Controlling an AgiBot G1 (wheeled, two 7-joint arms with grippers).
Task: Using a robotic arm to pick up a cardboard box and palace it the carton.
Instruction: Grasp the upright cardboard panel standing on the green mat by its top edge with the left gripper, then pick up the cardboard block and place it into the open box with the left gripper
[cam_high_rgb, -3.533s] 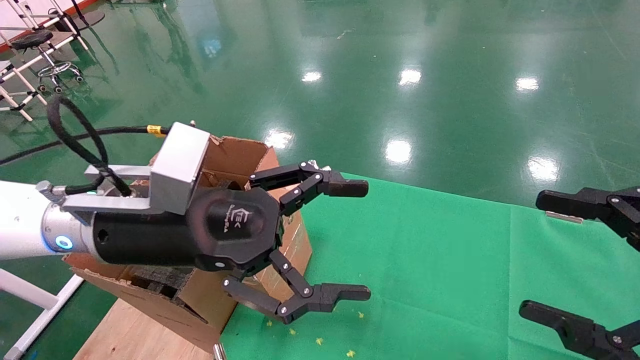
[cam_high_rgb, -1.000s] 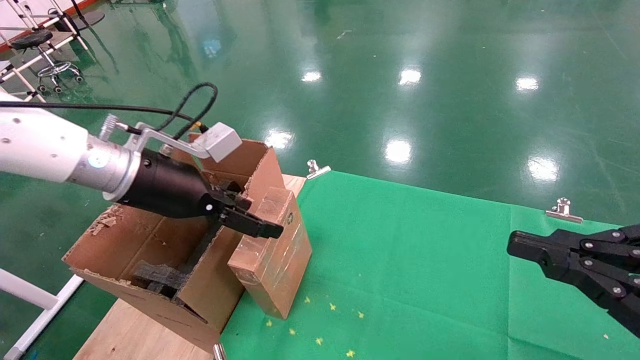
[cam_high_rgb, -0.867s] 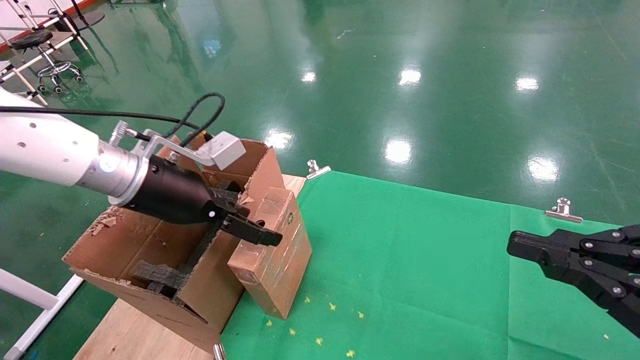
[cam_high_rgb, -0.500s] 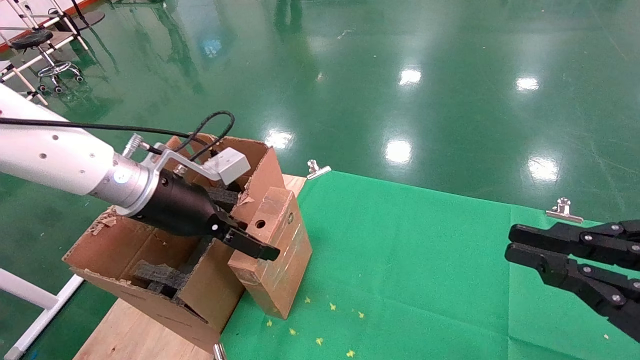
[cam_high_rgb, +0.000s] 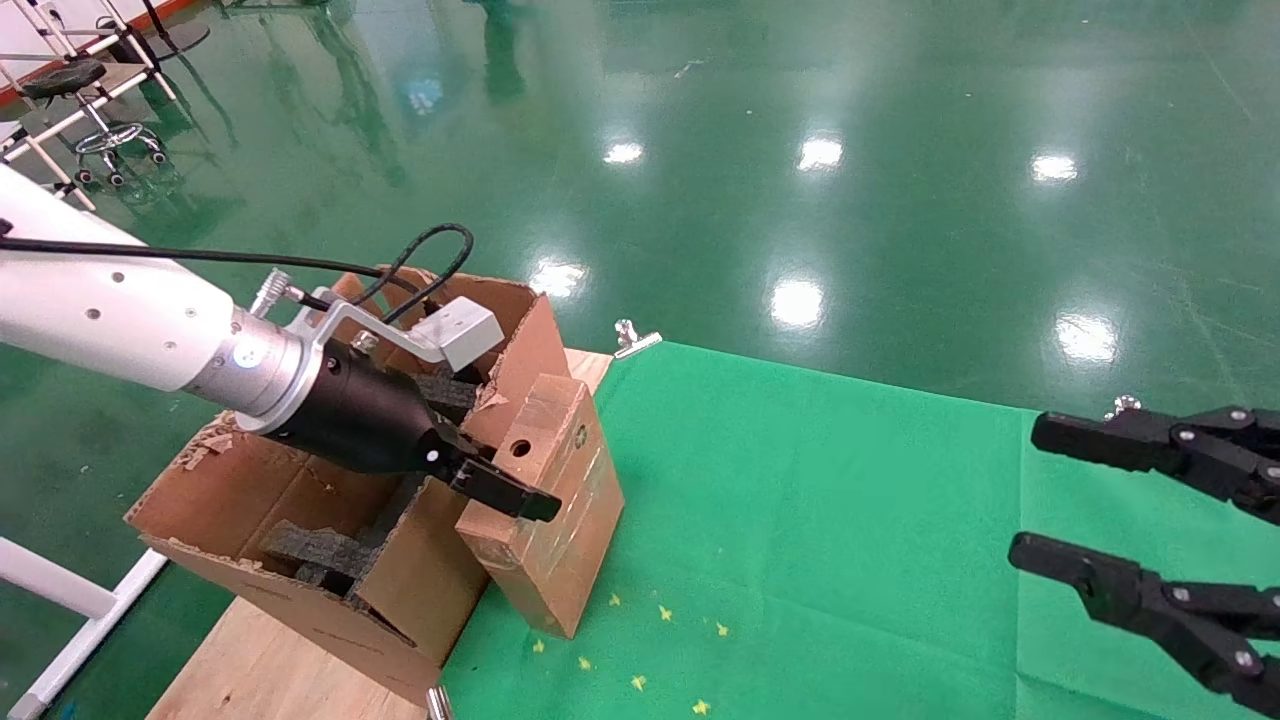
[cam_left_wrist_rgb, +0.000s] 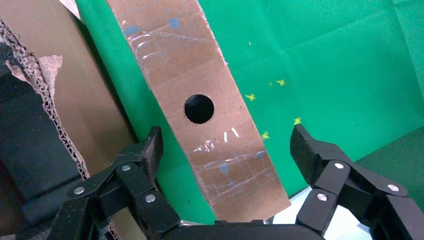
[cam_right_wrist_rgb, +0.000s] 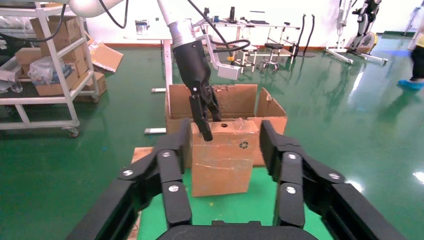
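The cardboard box (cam_high_rgb: 555, 520) stands on end on the green cloth, beside the carton (cam_high_rgb: 290, 500). Its top face has a round hole (cam_left_wrist_rgb: 199, 108) and tape. My left gripper (cam_high_rgb: 515, 478) is open, reaching down over the box's top. In the left wrist view its fingertips (cam_left_wrist_rgb: 152, 145) straddle the narrow face with green showing on both sides. One finger hangs in front of the box; the other is between box and carton flap. Black foam (cam_high_rgb: 310, 550) lies inside the carton. My right gripper (cam_high_rgb: 1030, 495) hangs open at the far right, facing the box (cam_right_wrist_rgb: 222, 160).
The green cloth (cam_high_rgb: 850, 520) covers the table and is held by metal clips (cam_high_rgb: 635, 340). A wooden board (cam_high_rgb: 260, 670) lies under the carton. Small yellow bits (cam_high_rgb: 640, 640) dot the cloth near the box. Racks and stools stand on the floor beyond.
My left gripper came from close to the camera down over the box's top and has sunk a little in the last second. My right gripper, shut about a second ago, is opening.
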